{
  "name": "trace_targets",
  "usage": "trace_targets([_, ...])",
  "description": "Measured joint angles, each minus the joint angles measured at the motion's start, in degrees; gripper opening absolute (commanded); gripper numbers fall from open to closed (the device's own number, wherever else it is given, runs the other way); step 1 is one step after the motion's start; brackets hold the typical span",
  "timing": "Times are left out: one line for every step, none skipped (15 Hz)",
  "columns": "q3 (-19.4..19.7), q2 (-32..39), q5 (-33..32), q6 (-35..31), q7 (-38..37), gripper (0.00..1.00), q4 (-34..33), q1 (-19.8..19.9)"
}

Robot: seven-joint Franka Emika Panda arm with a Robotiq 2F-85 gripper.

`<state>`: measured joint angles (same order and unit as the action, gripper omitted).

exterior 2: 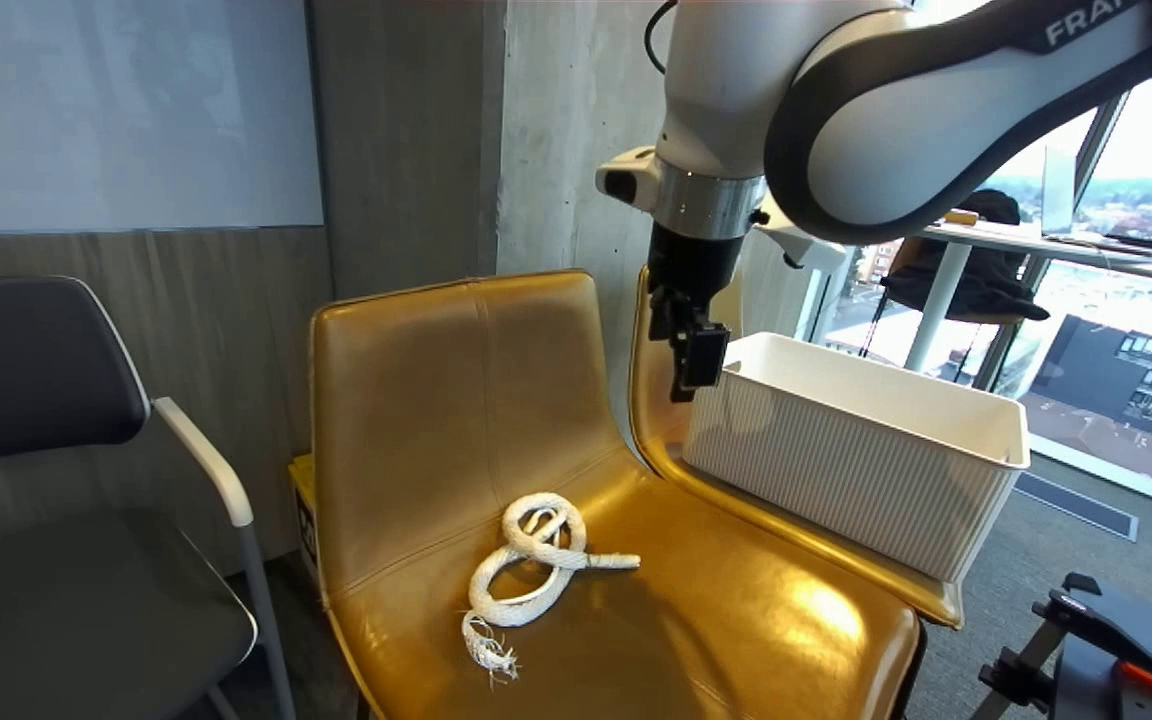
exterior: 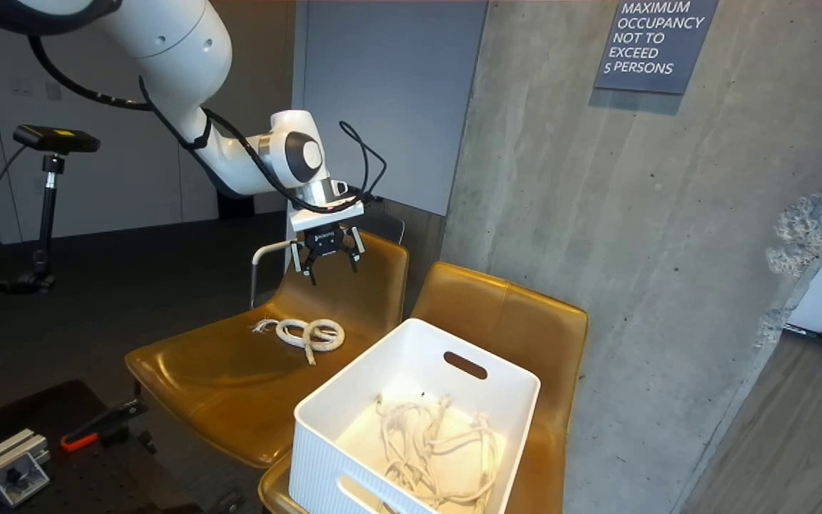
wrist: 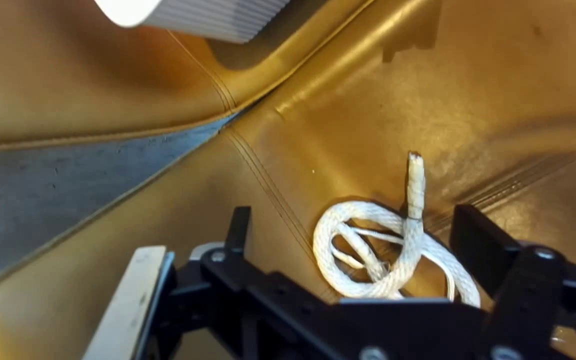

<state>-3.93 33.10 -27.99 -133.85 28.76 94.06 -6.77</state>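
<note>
A: Biggest things first: what's there?
B: A concrete wall (exterior: 639,235) behind, and a white robot arm (exterior: 183,64) reaching in. Below the arm, a tan chair (exterior 2: 536,430) stands beside a matching chair (exterior: 504,314), which carries a white ribbed bin (exterior 2: 836,460).
A: And the end effector?
B: The end effector (exterior: 334,275) hangs above the tan chair, spread wide with nothing in it, well clear of the seat.
A: Where's the rope?
B: The coiled rope (wrist: 409,252) lies on the tan chair's seat, near the backrest. In an exterior view, a loose tangle (exterior: 418,446) of pale rope lies on the bin's floor.
A: So what's done, and what isn't?
B: Judging by how things lie, the tangle is inside the bin; the coiled rope is outside it, and no grip on it is made.
A: Smallest details?
B: Its taped-looking tip (wrist: 416,190) sticks out past the loops; its frayed end (exterior 2: 489,650) splays on the seat.
</note>
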Motion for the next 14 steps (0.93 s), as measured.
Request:
trace_targets([-0.15, 1.26, 0.01, -2.29, -0.01, 1.0, -0.2, -0.45])
trace_targets([-0.29, 2.8, 0.06, -4.28, -0.02, 1.0, -0.69, -0.82])
trace_targets([-0.42, 4.61, 0.15, -6.06, -0.02, 1.0, -1.35, -1.14])
trace_targets([-0.62, 6.68, 0.27, -7.63, -0.02, 1.0, -2.26, -1.38])
trace_targets([-0.92, 8.92, 0.46, -8.92, -0.02, 1.0, -3.42, -1.55])
trace_targets([-1.27, 11.08, 0.69, -9.8, -0.01, 1.0, -4.69, -1.68])
trace_targets([-1.65, 13.23, 0.97, -10.31, 0.02, 1.0, -6.16, -1.83])
trace_targets([-2.04, 15.26, 1.32, -10.41, 0.14, 1.0, -7.77, -2.01])
trace_targets([-2.35, 17.15, 1.62, -10.41, 0.23, 1.0, -9.4, -2.2])
trace_targets([-2.61, 18.89, 1.95, -10.41, 0.38, 1.0, -11.01, -2.4])
trace_targets([-2.8, 20.51, 2.39, -10.39, 0.65, 1.0, -12.57, -2.59])
trace_targets([-3.0, 22.03, 2.78, -10.33, 0.99, 1.0, -14.03, -2.71])
trace_targets([-3.28, 23.53, 3.09, -10.25, 1.33, 1.0, -15.48, -2.73])
trace_targets([-3.52, 24.95, 3.42, -10.16, 1.72, 1.0, -16.79, -2.73])
